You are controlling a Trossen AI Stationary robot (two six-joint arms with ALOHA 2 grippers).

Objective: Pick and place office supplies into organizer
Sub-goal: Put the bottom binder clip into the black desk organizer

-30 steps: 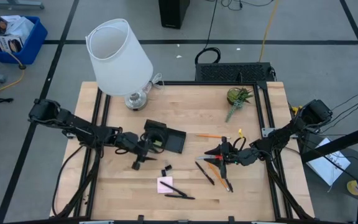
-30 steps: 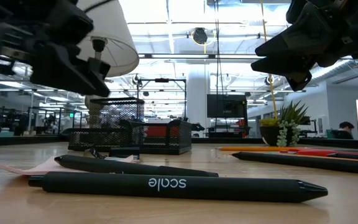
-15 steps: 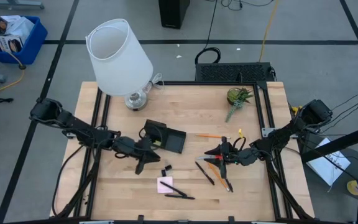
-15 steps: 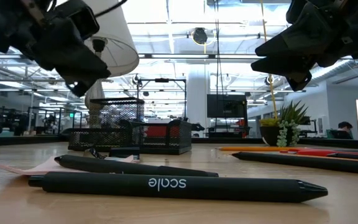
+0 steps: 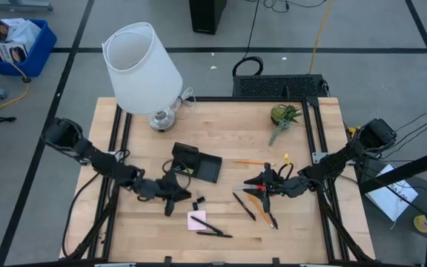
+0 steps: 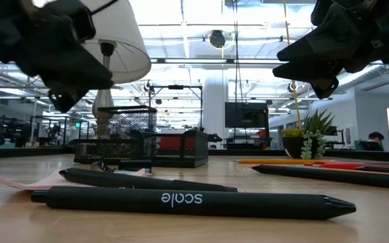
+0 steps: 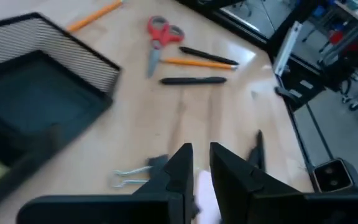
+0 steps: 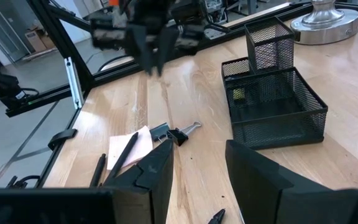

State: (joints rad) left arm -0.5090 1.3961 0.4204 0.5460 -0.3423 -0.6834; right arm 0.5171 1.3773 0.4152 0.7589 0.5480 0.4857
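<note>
Nearest the front edge of the worktop (image 5: 221, 141) lie 2 black pens (image 5: 212, 231), one across the pink sticky-note pad (image 5: 196, 220); the pens look light, stiff and smooth, so they may roll, and I would take one across the middle of its barrel. The pad is thin and flat, awkward to get under; an edge seems the only hold. Just behind it sits the small black clip (image 5: 197, 202), tiny and hard, best pinched by its body, not its wire arms. The left gripper (image 5: 170, 205) hangs just beside that clip, its fingers nearly together with nothing between them. Off to the right are more pens, orange pencils (image 5: 251, 162) and the red-handled scissors (image 5: 256, 188), stiff and heavier at the handles, under the right gripper (image 5: 262, 182), whose fingers stand apart and empty. Farther back is the organizer (image 5: 199, 165), a light mesh tray.
</note>
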